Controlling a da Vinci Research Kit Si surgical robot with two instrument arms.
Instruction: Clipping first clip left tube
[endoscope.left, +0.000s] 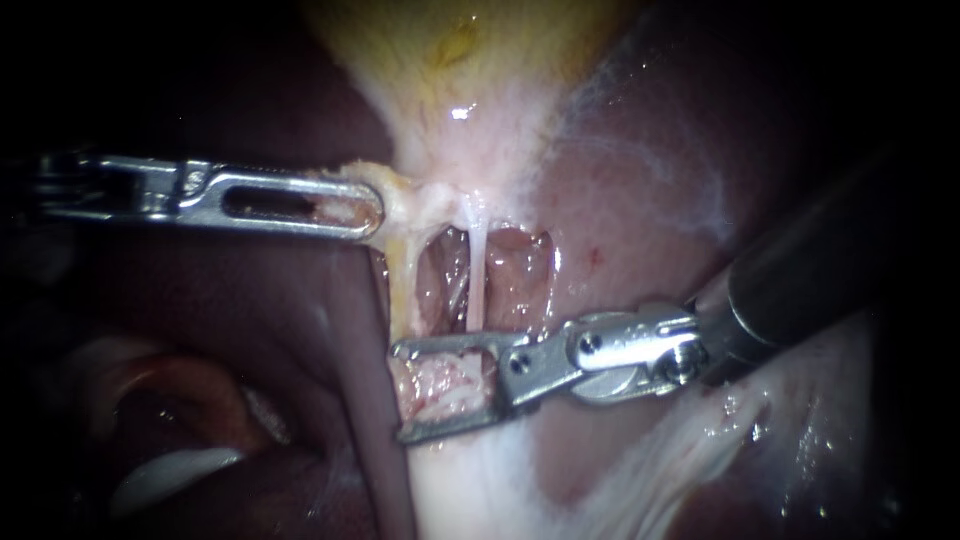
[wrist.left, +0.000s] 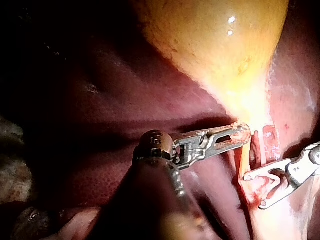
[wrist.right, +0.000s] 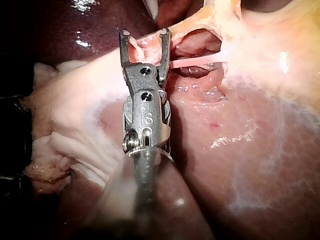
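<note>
The yellow gallbladder (endoscope.left: 470, 60) narrows to a pale neck. My left instrument (endoscope.left: 375, 215) comes in level from the left, its slotted jaws shut on tissue at that neck. Two strands hang below the neck: the thicker yellowish left tube (endoscope.left: 400, 275) and a thin white right tube (endoscope.left: 477, 275), with a window between them. My right instrument (endoscope.left: 398, 393) reaches in from the right. Its forked jaws are open and straddle pale, bloodied tissue (endoscope.left: 445, 385) at the lower end of the left tube. I see no clip on either tube.
Dark red liver (endoscope.left: 640, 200) lies on both sides of the neck. White fatty tissue (endoscope.left: 480, 480) spreads below the right jaws. In the right wrist view the open jaws (wrist.right: 144, 35) flank that tissue, with the thin tube (wrist.right: 195, 62) beside them.
</note>
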